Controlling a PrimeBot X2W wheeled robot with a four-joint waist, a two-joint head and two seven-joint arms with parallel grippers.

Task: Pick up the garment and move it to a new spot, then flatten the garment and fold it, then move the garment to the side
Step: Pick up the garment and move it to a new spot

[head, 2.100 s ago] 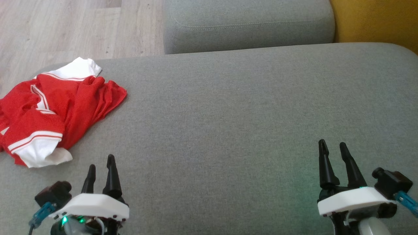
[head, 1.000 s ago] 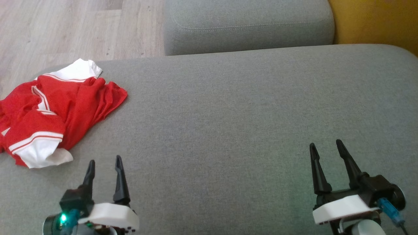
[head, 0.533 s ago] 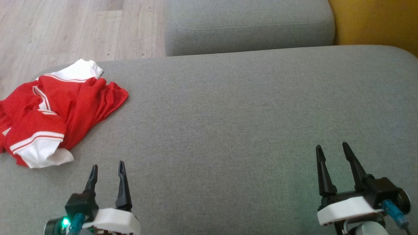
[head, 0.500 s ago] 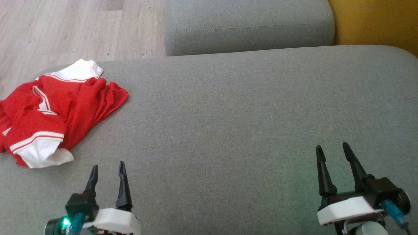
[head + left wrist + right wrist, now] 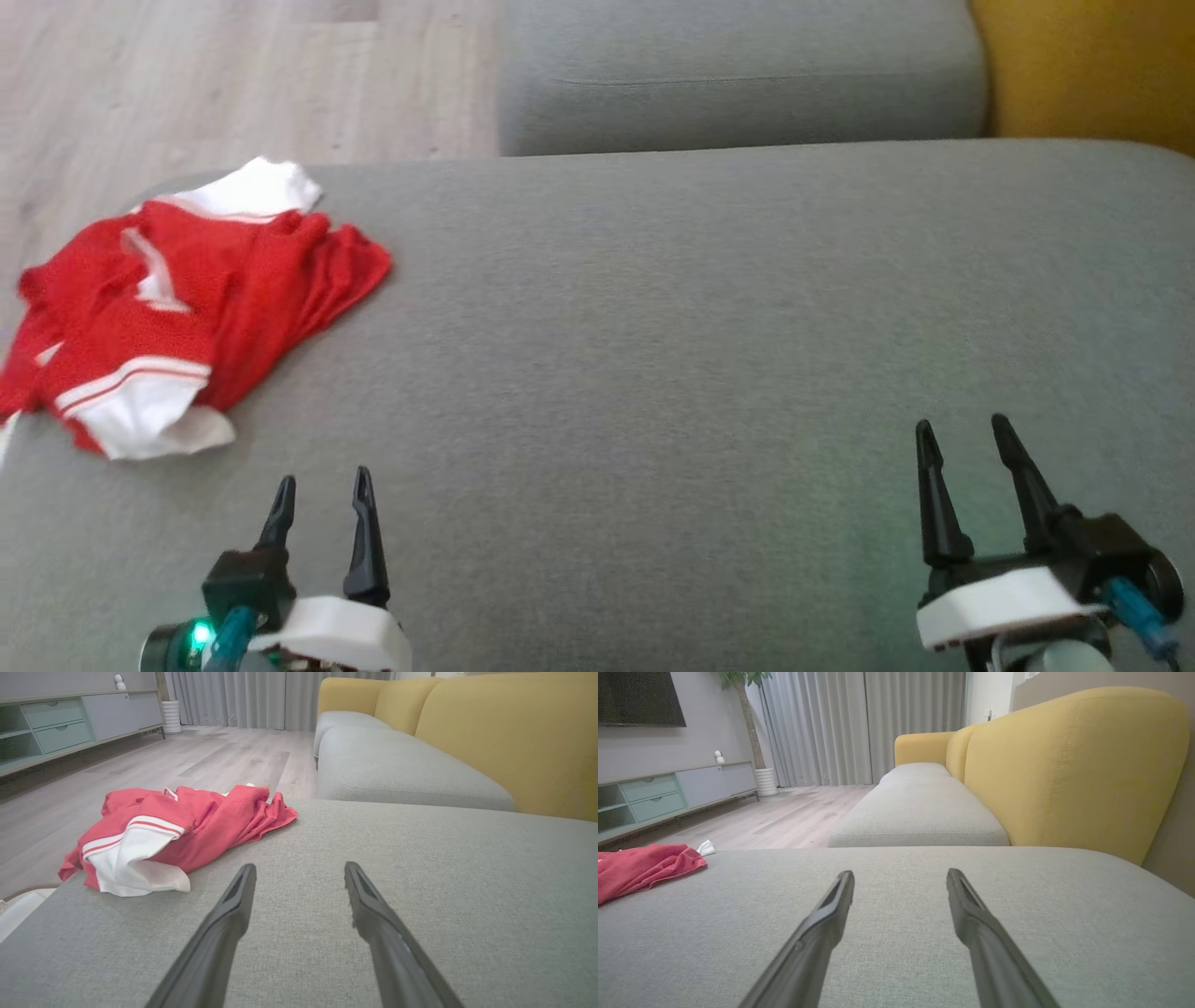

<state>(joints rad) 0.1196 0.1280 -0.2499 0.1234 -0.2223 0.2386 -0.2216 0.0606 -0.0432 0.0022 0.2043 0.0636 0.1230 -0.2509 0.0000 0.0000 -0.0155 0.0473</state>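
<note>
A crumpled red-and-white garment [image 5: 177, 308] lies bunched at the left end of a grey sofa seat [image 5: 709, 317], its edge close to the drop to the wooden floor [image 5: 187, 84]. The robot's left gripper [image 5: 323, 481] and right gripper [image 5: 963, 427] hover over the cushion, jaws spread wide, holding nothing. The left sits nearer the heap, apparently placed for the first pick; the bare middle offers room for flattening.

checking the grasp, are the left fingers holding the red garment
No, the fingers of the left gripper stand open and empty, short of the red garment.
</note>
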